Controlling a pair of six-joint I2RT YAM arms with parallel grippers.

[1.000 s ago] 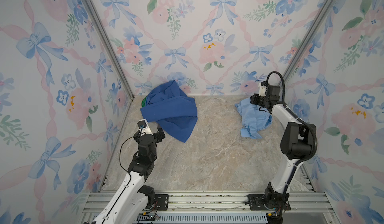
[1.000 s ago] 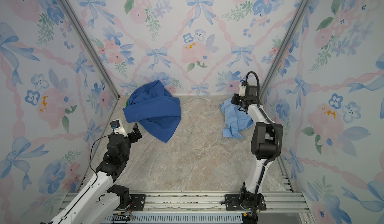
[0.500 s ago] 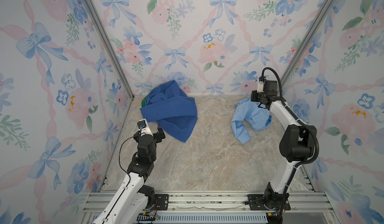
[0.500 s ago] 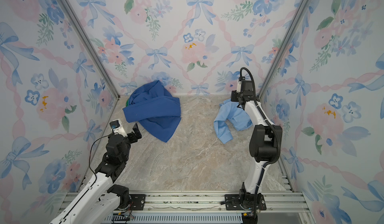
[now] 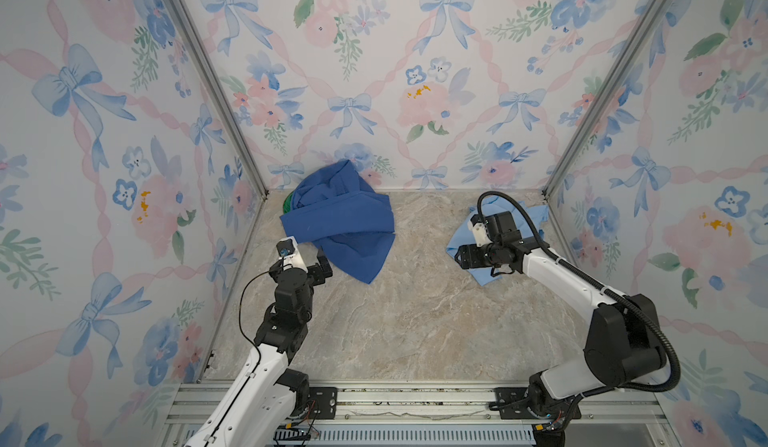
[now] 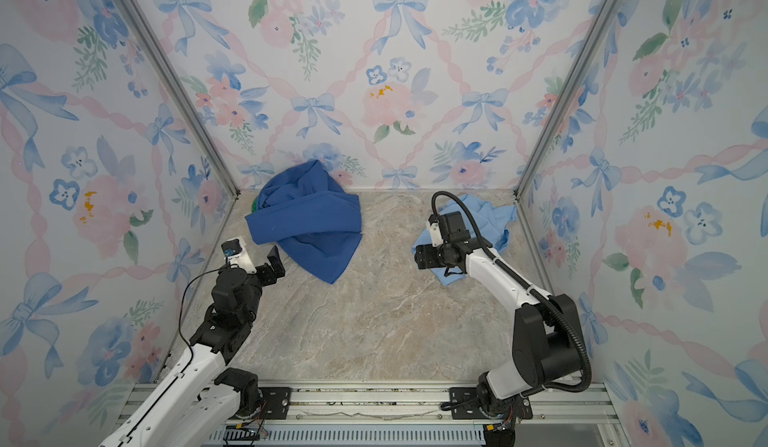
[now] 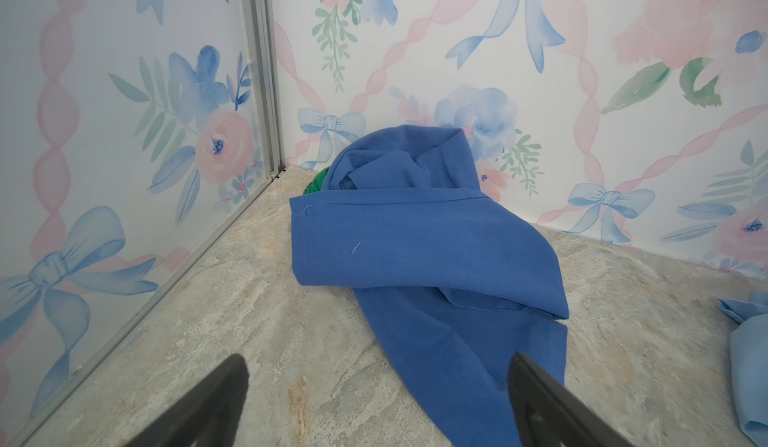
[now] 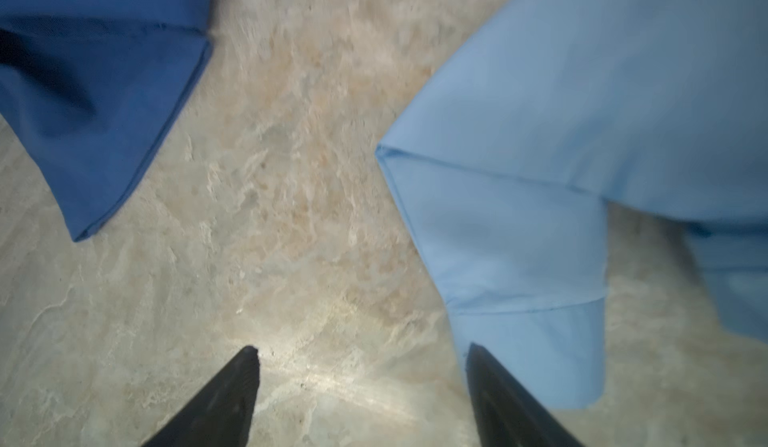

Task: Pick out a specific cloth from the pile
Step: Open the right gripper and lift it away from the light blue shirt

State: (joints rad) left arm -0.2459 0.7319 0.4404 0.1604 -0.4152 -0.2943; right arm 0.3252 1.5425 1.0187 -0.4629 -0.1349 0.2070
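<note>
The cloth sits right of centre in a top view, well clear of the pile, and with the right gripper spread wide and empty over its edge (left gripper gaping empty too), a sloppy pull-back could snag a fold and drag it.
</note>
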